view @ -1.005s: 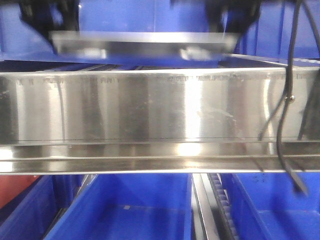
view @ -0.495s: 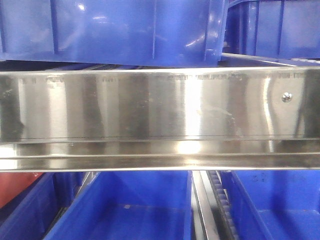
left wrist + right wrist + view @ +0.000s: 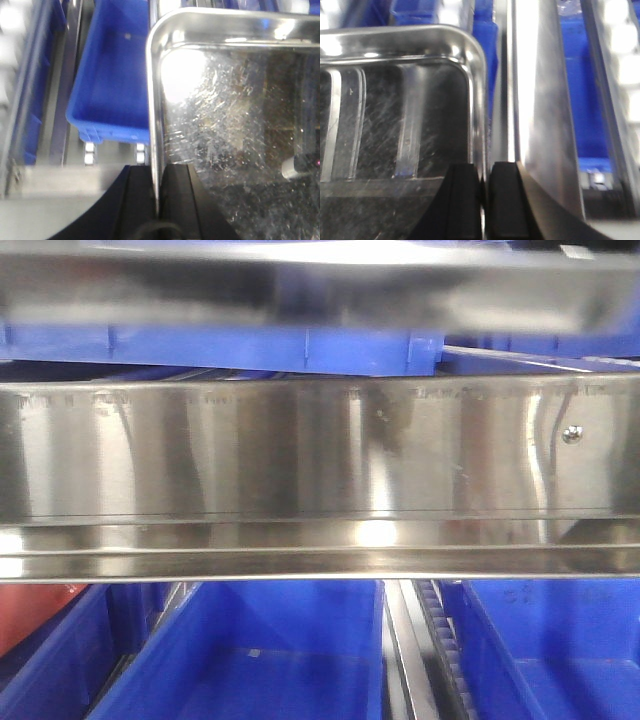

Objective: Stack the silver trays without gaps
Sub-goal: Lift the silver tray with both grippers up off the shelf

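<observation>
Fingers of left gripper [image 3: 159,172] and right gripper [image 3: 484,172] pinch opposite end rims of one shallow shiny stainless-steel tray [image 3: 300,285], long axis spanning between them, above the flat steel shelf rail [image 3: 300,460]

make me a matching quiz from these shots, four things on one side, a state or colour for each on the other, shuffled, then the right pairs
Column one
1 silver tray
2 left claw
3 plastic bin
4 shelf rail

Column two
A blue
B has a screw near its right end
C shut on a rim
D shiny, with a scratched floor

Pairs: 1-D, 2-C, 3-A, 4-B
</observation>
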`<state>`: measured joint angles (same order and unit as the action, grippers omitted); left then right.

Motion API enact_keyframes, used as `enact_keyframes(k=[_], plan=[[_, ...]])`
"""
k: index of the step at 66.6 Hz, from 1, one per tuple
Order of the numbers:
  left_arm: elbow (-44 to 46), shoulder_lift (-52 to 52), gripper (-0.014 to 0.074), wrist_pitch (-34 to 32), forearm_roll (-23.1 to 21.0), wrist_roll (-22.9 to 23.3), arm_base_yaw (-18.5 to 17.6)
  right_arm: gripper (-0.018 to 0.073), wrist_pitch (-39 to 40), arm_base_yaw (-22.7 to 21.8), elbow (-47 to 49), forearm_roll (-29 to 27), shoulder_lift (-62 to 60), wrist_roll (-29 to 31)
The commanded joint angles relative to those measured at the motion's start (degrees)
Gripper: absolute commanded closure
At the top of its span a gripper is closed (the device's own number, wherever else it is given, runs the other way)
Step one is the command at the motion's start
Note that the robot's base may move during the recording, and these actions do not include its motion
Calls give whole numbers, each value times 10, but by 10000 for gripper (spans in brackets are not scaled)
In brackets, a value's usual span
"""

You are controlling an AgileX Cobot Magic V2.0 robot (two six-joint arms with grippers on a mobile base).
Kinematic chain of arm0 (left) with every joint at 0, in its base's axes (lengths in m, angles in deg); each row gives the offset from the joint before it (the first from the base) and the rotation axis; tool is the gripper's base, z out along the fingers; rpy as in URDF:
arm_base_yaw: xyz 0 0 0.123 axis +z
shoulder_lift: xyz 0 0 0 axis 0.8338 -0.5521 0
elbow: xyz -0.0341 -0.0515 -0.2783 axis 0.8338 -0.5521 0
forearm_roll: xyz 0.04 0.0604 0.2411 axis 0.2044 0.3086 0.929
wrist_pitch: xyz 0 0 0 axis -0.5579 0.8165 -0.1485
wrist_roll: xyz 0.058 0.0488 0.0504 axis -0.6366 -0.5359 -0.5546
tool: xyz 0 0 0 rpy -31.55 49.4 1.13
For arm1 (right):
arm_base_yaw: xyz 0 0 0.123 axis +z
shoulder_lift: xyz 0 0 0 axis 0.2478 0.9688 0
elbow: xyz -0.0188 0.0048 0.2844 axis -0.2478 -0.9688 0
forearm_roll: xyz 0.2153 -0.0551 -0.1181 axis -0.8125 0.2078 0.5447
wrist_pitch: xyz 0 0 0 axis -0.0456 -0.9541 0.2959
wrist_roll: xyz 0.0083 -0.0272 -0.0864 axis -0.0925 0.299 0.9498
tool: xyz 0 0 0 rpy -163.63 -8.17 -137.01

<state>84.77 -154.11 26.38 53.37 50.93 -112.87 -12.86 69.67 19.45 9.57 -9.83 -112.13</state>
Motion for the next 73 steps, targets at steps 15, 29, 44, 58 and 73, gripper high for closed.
enact_keyframes(k=[15, 29, 44, 58, 73], plan=[[-13, 10, 606, -20, 16, 18, -23, 557, -3, 25, -6, 41, -10, -37], [-13, 10, 606, -20, 16, 18, -23, 557, -3, 25, -6, 41, -10, -37], [-13, 10, 606, -20, 17, 18, -23, 557, -3, 25, -6, 41, -10, -37], [-13, 10, 606, -20, 17, 18, -23, 557, 2, 25, -6, 41, -10, -37], [-13, 10, 606, -20, 17, 18, -23, 557, 2, 25, -6, 41, -10, -37]])
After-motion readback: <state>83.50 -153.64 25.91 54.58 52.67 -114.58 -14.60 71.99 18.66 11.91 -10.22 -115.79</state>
